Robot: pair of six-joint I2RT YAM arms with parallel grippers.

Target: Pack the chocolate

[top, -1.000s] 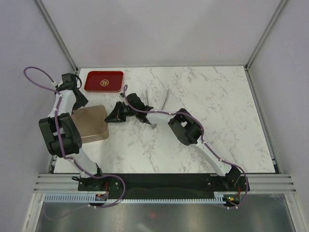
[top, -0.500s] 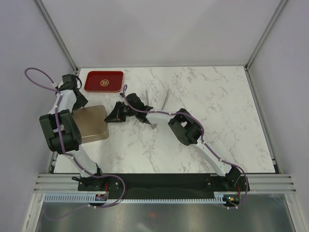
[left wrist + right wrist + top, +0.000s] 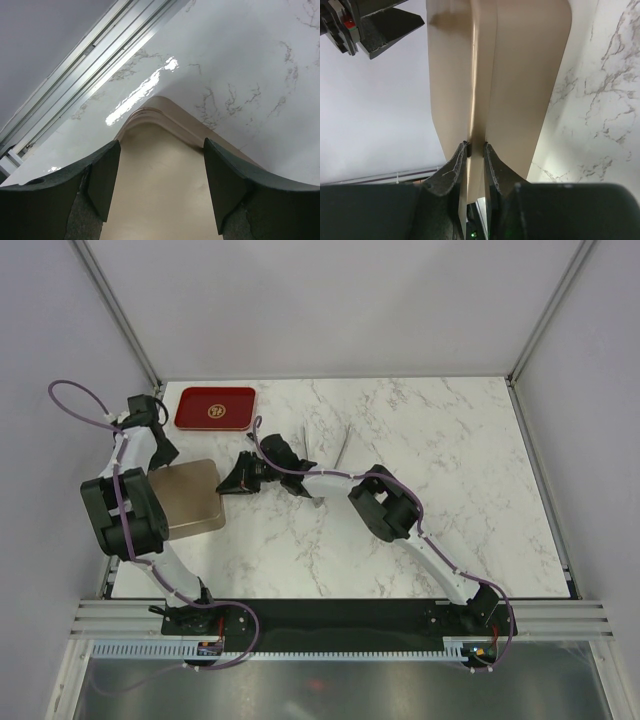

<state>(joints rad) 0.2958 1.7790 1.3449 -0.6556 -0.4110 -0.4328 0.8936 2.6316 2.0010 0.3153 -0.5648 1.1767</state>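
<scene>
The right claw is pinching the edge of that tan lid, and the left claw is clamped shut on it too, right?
Not quite. The left gripper is open, spread wide over a corner of the tan box lid, not clamped on it, as the left wrist view shows. The right gripper does pinch the lid's edge.

Glossy white marble-look table (image 3: 450,490) mirrors the lights near its left edge, carrying a smooth, softly sheened tan box lid (image 3: 190,495) and a shiny red tray (image 3: 195,405), beside ribbed bare-metal frame rails (image 3: 100,55) and the left gripper (image 3: 160,165)'s matt dark fingers (image 3: 102,185)
</scene>
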